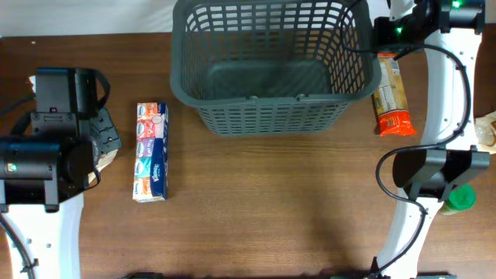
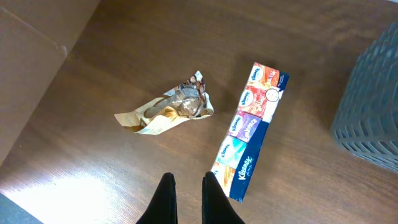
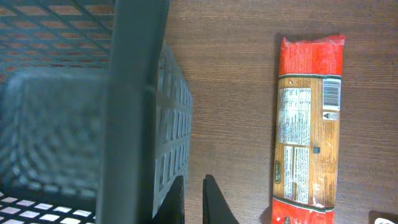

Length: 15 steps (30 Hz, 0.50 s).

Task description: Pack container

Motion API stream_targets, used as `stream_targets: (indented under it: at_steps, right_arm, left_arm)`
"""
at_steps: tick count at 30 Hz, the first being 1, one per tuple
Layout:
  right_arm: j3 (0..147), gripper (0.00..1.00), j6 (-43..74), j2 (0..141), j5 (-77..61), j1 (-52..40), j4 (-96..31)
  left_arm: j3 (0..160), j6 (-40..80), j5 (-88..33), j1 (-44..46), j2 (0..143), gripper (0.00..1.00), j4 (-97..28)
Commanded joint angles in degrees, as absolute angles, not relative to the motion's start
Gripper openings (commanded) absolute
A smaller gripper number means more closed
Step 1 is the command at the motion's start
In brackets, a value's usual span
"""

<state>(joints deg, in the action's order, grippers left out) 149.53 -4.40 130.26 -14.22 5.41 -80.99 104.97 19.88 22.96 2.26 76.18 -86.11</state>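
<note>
From above, the container (image 1: 271,116) sits at the far middle of the table (image 1: 271,217), and its bottom looks bare. A tissue pack (image 1: 151,152) lies left of it, well apart, with its long axis running from near edge to far edge. The left arm (image 1: 46,147) is plainly the nearer one to it. A long orange packet (image 1: 390,97) lies just beside the container's right wall and roughly parallel to it, under the right arm (image 1: 446,85).

On your left wrist view, the left gripper (image 2: 186,183) has its fingers drawn together with nothing between them. The tissue pack is ahead and to the right of them. Its length slants away up the frame, so you would need to swing right and turn to cross its short side. A crumpled wrapper (image 2: 168,112) lies ahead to the left. I cannot tell what it holds.

On your right wrist view, the right gripper (image 3: 194,186) is also closed and empty. It hangs just outside the container's wall. The orange packet lies off to its right, lengthwise along the line of the fingers.
</note>
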Motion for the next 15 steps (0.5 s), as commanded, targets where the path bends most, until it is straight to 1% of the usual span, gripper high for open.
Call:
stream_targets:
  at_steps: [1, 10, 15]
  right_arm:
    - [149.29, 0.04, -4.08, 130.80, -14.39, 3.70, -81.32]
    - [149.29, 0.04, -4.08, 130.80, -14.11, 2.26, -81.21]
    - [149.32, 0.04, -4.03, 130.78, -8.84, 2.28, -81.21]
  left_arm:
    - [105.08, 19.20, 23.16, 1.96, 76.27, 0.02, -85.95]
    - [105.08, 19.20, 22.24, 1.96, 76.27, 0.02, -85.86]
    - [105.08, 19.18, 22.09, 1.96, 76.27, 0.02, -85.86]
